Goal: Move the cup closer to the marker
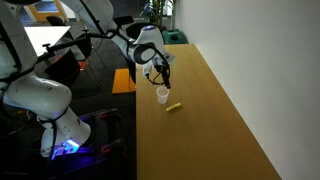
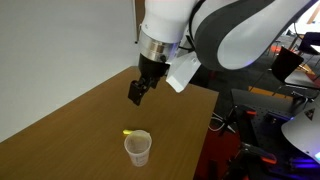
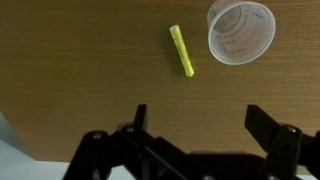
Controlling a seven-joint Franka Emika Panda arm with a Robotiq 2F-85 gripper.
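Observation:
The translucent whitish cup [image 1: 162, 95] stands upright on the wooden table in both exterior views [image 2: 138, 150] and at the top right of the wrist view [image 3: 241, 31]. The short yellow marker [image 1: 174, 107] lies flat close beside it [image 2: 130, 132], a little apart from it in the wrist view [image 3: 182, 51]. My gripper [image 1: 164, 75] [image 2: 137, 93] hangs above the table, raised behind the cup. Its fingers [image 3: 200, 118] are spread wide with bare wood between them.
The wooden table [image 1: 215, 120] runs long and narrow, with its edge close to the cup and marker [image 2: 195, 150]. The robot base and cables [image 1: 45, 110] stand beside the table. A grey wall [image 2: 50, 50] is behind it.

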